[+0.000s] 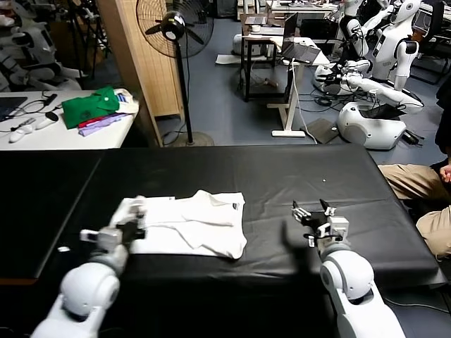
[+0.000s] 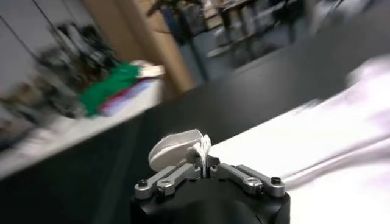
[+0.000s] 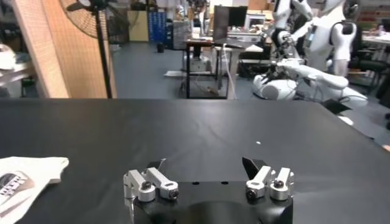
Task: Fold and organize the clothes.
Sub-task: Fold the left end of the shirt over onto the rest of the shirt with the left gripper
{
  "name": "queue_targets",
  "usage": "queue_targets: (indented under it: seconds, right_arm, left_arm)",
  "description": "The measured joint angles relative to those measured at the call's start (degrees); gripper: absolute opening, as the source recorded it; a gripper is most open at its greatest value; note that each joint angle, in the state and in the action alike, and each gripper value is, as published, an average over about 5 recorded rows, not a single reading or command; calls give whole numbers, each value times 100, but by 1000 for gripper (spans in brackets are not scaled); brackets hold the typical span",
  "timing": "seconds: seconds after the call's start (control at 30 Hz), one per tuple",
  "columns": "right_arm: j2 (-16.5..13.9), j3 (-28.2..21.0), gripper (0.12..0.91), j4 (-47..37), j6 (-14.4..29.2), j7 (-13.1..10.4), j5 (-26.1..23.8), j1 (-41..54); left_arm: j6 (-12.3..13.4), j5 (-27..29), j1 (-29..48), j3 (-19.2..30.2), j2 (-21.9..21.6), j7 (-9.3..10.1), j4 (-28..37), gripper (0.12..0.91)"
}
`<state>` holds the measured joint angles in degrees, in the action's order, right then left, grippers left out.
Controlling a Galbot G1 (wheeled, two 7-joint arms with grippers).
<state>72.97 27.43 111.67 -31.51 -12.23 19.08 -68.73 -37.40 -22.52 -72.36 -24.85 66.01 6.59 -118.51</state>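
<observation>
Now, white T-shirt (image 1: 187, 224) part-folded, left tool (image 2: 204, 159) clamped on edge, right tool (image 1: 315, 215) apart.

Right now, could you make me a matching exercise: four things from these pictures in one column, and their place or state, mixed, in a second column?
Things:
1. left gripper
2. right gripper
3. T-shirt
4. green garment

Places or states:
A. open, over bare black table
B. on the white side table
C. shut on a fold of white cloth
D. spread on the black table

Pairs: 1-C, 2-A, 3-D, 4-B
</observation>
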Motion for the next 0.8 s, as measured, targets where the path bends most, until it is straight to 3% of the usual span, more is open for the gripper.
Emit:
queue_targets:
  seconds: [0.1,0.23,0.53,0.8]
  right_arm:
    - [24,41,798,-1,-2,-2,-13,-29]
    - [69,46,798,-15,-2,-3,-30,-34]
    - [91,21,798,-62,0,9,-36,-27]
    - [91,-76,798,-46,66,122,-45,-18]
  left_arm:
    - [-191,-469,242,390,351,139,-93,154]
    - [-242,-773,500,800,748,231,-132,154]
    - [75,-217,655,1218,1284,25,138,154]
    - [170,-82,702,1291,1563,86,326,155]
